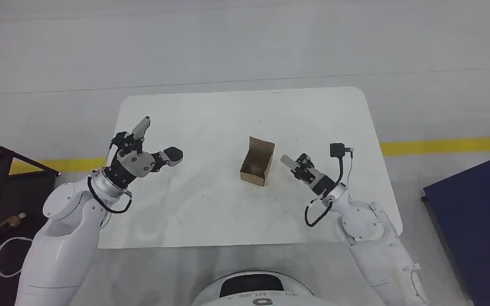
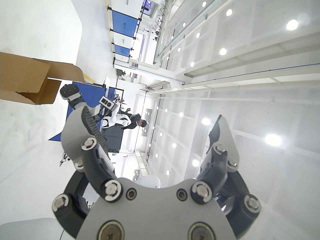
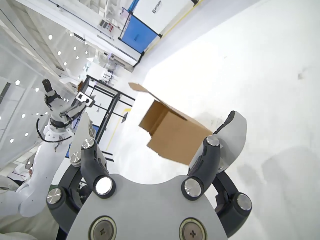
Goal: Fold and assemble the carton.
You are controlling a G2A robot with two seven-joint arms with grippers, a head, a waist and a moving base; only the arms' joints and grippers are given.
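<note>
- Carton (image 1: 257,161) of brown cardboard is sitting on the white table (image 1: 199,122), somewhat right of the middle and about halfway between the far and near edges.
- The carton is resting on the surface with one end open, so its bare inside is showing from above, and one flap is sticking out from the open end instead of lying folded in.
- The right gripper (image 1: 295,161) is hanging just beside the carton's right side, on the side toward the table's right edge, and is pointing at it.
- Its fingers are standing spread well apart, gripping nothing, and a gap is showing between them and the cardboard.
- In the right wrist view the carton's closed brown wall (image 3: 175,136) is facing this gripper, and the open end is turning away from it.
- The left gripper (image 1: 158,141) is hovering near the table's left edge, well apart from the carton.
- Its two fingers are splayed wide and holding nothing, and the gripper is tilting upward, so its wrist camera is looking largely toward the ceiling lights.
- In the left wrist view the carton (image 2: 25,81) is lying off to one side, its open end and flap pointing toward the right of the picture.
- A yellow line (image 1: 436,145) is running along the floor beyond the table's right edge.
</note>
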